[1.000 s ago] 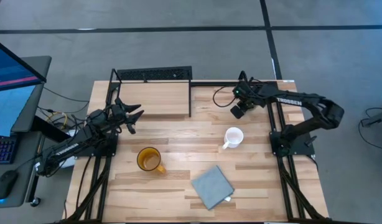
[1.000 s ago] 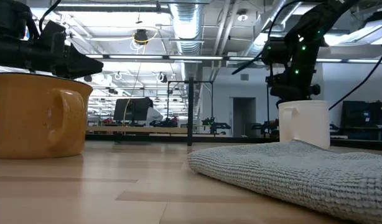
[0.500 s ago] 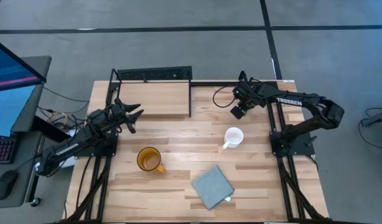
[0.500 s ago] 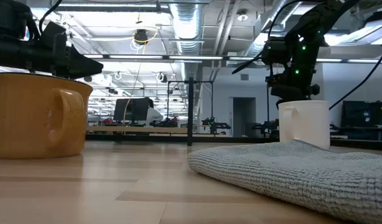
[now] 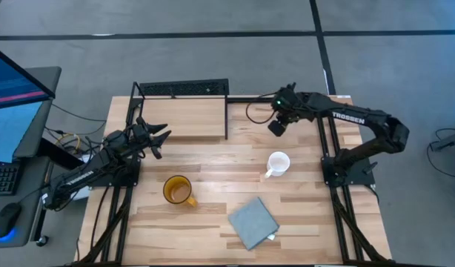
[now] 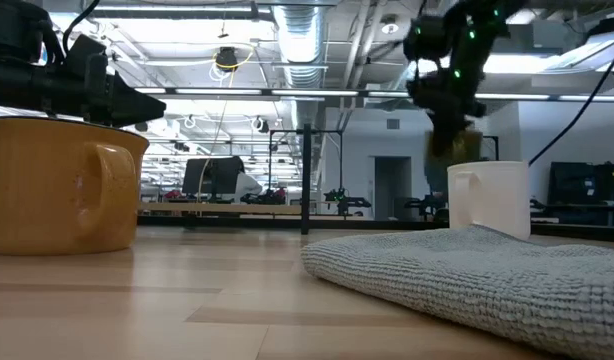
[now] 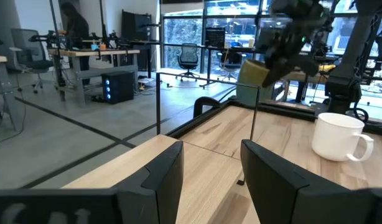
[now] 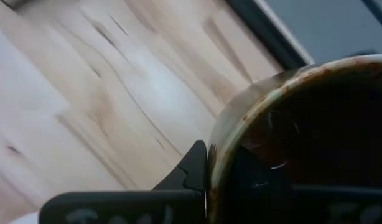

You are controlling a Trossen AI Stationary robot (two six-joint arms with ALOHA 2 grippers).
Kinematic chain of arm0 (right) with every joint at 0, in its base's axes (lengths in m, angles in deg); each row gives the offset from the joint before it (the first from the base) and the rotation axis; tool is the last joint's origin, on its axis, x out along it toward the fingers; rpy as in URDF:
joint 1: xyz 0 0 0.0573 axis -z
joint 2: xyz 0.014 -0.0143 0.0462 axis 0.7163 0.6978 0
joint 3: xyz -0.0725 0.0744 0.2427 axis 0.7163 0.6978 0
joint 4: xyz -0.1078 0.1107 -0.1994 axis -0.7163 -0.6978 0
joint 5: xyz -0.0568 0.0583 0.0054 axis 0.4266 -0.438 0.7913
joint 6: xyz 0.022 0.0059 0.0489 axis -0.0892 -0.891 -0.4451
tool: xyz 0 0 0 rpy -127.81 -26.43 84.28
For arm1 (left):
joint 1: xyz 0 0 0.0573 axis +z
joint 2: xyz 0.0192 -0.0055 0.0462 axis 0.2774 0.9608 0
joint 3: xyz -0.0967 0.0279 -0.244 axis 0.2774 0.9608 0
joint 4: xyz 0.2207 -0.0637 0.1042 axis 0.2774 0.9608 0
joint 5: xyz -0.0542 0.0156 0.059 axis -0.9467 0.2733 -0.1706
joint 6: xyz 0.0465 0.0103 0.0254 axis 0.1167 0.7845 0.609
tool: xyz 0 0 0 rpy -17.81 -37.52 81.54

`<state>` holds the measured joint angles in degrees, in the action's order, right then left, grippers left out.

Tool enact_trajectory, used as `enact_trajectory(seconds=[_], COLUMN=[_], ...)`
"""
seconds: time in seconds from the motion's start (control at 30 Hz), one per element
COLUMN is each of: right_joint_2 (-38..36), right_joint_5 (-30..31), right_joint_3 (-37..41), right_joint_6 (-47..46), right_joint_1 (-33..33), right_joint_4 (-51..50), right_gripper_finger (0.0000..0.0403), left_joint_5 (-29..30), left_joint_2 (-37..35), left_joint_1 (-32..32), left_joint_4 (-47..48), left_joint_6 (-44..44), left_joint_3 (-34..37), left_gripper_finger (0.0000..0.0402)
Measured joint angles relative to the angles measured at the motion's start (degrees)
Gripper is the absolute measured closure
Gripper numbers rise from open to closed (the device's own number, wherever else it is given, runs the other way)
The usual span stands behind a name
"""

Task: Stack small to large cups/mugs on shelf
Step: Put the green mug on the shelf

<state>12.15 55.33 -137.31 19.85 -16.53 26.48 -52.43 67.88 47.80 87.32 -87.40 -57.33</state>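
Left to right: left gripper [image 5: 159,138] waiting with fingers apart and empty near the low light-wood shelf with black frame [image 5: 184,119]; medium yellow-orange handled mug [image 5: 178,190] and small white handled mug [image 5: 278,162] upright on the tabletop. Right gripper [image 5: 276,126] clamped on the rim of the larger olive-brown mug with dark inside [image 7: 254,72], held aloft right of the shelf. Best carried level and set down gently upright on the shelf as the stack's base; currently tilted, axis off vertical, handle direction unclear.

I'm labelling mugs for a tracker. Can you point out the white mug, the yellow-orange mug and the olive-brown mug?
Small white handled mug [image 5: 278,162]: high view, on its open top.
Yellow-orange handled mug [image 5: 177,190]: high view, on its inside.
Olive-brown mug with dark inside [image 8: 303,124]: right wrist view, on its dark inner wall.
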Motion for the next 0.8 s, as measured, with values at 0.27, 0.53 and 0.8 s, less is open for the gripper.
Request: enact_trajectory(seconds=[0.27, 0.53, 0.8], right_joint_2=[0.01, 0.03, 4.15], right_joint_5=[-0.01, -4.83, -5.8], right_joint_3=[-9.14, -13.97, -17.16], right_joint_6=[0.37, -0.3, -3.17], right_joint_1=[-4.55, -13.8, -24.23], right_joint_4=[-1.18, -0.8, 0.42], right_gripper_finger=[0.0356, 0.0356, 0.0356], left_joint_5=[-0.02, -0.02, -0.02], left_joint_2=[0.0, 0.0, 0.04], left_joint_1=[0.01, 0.01, 0.01], left_joint_4=[-0.01, -0.01, -0.01], left_joint_6=[-0.56, -1.07, -0.68], left_joint_3=[0.02, 0.0, 0.02], left_gripper_finger=[0.025, 0.025, 0.025])
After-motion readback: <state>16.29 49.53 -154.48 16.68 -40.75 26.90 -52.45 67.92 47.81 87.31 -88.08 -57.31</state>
